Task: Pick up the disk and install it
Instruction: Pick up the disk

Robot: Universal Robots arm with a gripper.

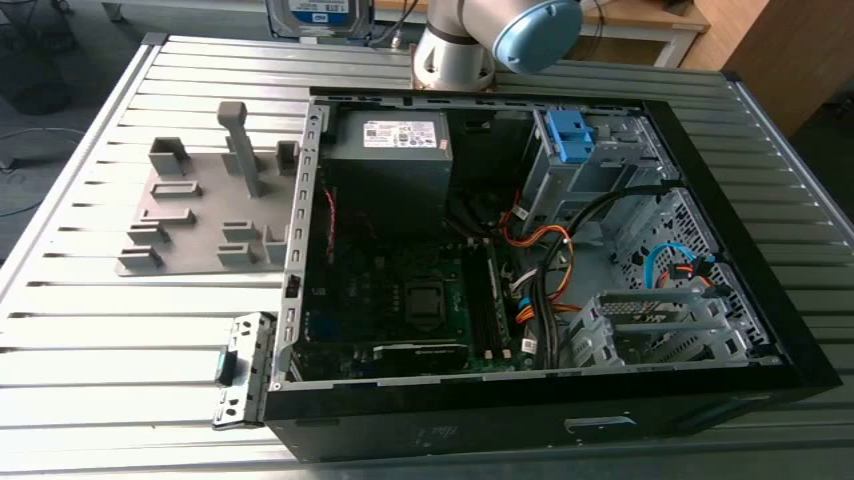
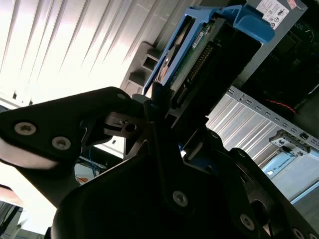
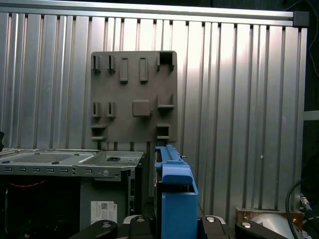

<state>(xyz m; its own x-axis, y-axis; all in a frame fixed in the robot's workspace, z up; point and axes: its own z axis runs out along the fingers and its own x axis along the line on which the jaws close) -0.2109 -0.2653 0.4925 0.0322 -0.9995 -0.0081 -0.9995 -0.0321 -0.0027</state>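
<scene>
Pinching the disk (image 2: pixel 198 56), the end effector (image 2: pixel 174 117) hangs over the ribbed metal table (image 1: pixel 80 330).

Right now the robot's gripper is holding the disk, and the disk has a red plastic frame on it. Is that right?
Almost. The gripper is holding the disk, but its plastic frame is bright blue, not red. Both wrist views show the blue colour.
</scene>
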